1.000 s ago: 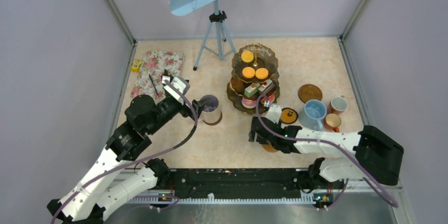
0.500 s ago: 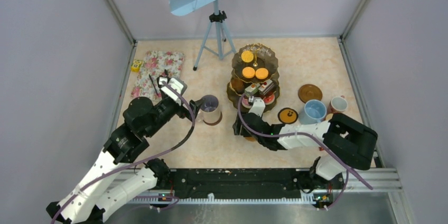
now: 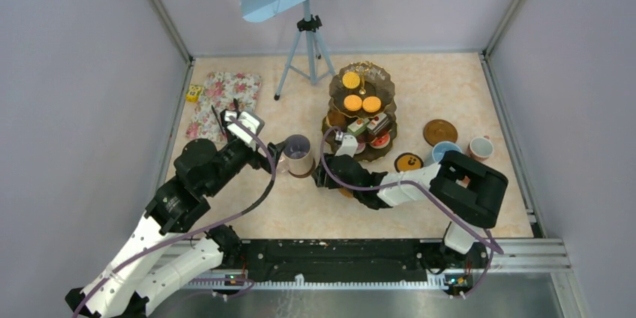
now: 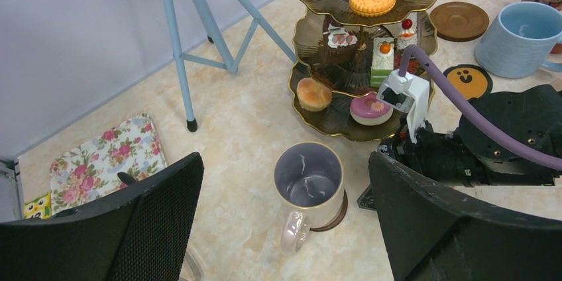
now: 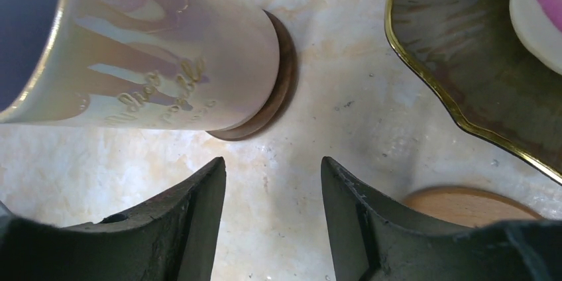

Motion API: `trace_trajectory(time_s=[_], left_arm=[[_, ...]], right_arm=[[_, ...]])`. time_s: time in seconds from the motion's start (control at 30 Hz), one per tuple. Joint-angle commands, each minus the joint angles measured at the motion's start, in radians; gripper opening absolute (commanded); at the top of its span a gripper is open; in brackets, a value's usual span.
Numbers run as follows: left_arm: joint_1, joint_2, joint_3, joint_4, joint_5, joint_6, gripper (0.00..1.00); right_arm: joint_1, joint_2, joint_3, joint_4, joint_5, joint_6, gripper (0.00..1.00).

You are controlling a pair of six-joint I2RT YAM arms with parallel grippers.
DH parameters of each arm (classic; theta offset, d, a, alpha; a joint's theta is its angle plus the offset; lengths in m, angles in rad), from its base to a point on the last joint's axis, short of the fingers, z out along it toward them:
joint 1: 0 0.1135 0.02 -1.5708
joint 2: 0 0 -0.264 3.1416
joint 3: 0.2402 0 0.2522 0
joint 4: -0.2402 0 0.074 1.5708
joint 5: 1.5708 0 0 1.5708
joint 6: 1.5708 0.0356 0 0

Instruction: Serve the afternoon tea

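Note:
The lilac-white mug [image 3: 298, 154] stands on a round brown coaster [image 4: 335, 217], left of the dark three-tier stand [image 3: 362, 112] with cakes and orange tarts. My left gripper [image 3: 276, 156] is open and empty just left of the mug; in the left wrist view [image 4: 286, 163] the mug [image 4: 309, 185] sits between its fingers. My right gripper [image 3: 321, 175] is open and empty, low over the table right of the mug; in the right wrist view [image 5: 272, 165] it faces the mug [image 5: 166, 49], its coaster [image 5: 281, 82] and the stand's rim [image 5: 450, 95]. A light wooden coaster [image 5: 470, 205] lies by the right finger.
The light blue mug [image 3: 444, 151] is partly hidden by my right arm. A small orange-brown mug [image 3: 480, 148], a brown coaster [image 3: 439, 132] and a smiley coaster [image 3: 409, 162] lie at the right. A floral mat [image 3: 223, 100] and a blue tripod [image 3: 306, 48] are at the back.
My right arm has swung left from beside the smiley coaster, past the stand's front, to just right of the lilac mug. My left arm has barely moved.

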Motion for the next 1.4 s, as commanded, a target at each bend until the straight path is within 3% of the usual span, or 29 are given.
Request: trace_trajectory(time_s=[0.0,0.17,0.3,0.43,0.6,0.77,0.97,1.17,1.37], left_arm=[[-0.003,0.001,0.039,0.012,-0.019,0.009,0.99],[-0.003,0.010,0.027,0.019,-0.018,0.014,0.99],[-0.003,0.029,0.013,0.035,-0.013,0.012,0.99],[-0.003,0.056,-0.003,0.077,0.017,0.001,0.99],[-0.002,0.093,0.009,0.090,0.042,-0.013,0.99],[-0.003,0.101,0.019,0.091,0.045,-0.022,0.99],[-0.004,0.100,0.028,0.079,0.034,-0.030,0.99],[-0.002,0.100,0.028,0.070,0.022,-0.032,0.99],[-0.002,0.104,0.024,0.072,0.020,-0.029,0.99]], right_arm=[[0.019,-0.054,0.039,0.011,0.020,-0.028,0.54],[0.021,-0.200,0.057,-0.386,0.113,0.005,0.57],[0.021,-0.381,-0.063,-0.604,0.148,0.090,0.65],[-0.013,-0.579,-0.268,-0.524,0.093,0.081,0.78],[-0.077,-0.629,-0.369,-0.406,0.023,0.095,0.65],[-0.103,-0.537,-0.405,-0.263,-0.020,0.084,0.52],[-0.117,-0.430,-0.379,-0.164,-0.064,0.053,0.48],[-0.135,-0.367,-0.324,-0.223,-0.017,0.018,0.49],[-0.142,-0.310,-0.287,-0.159,-0.088,-0.019,0.45]])
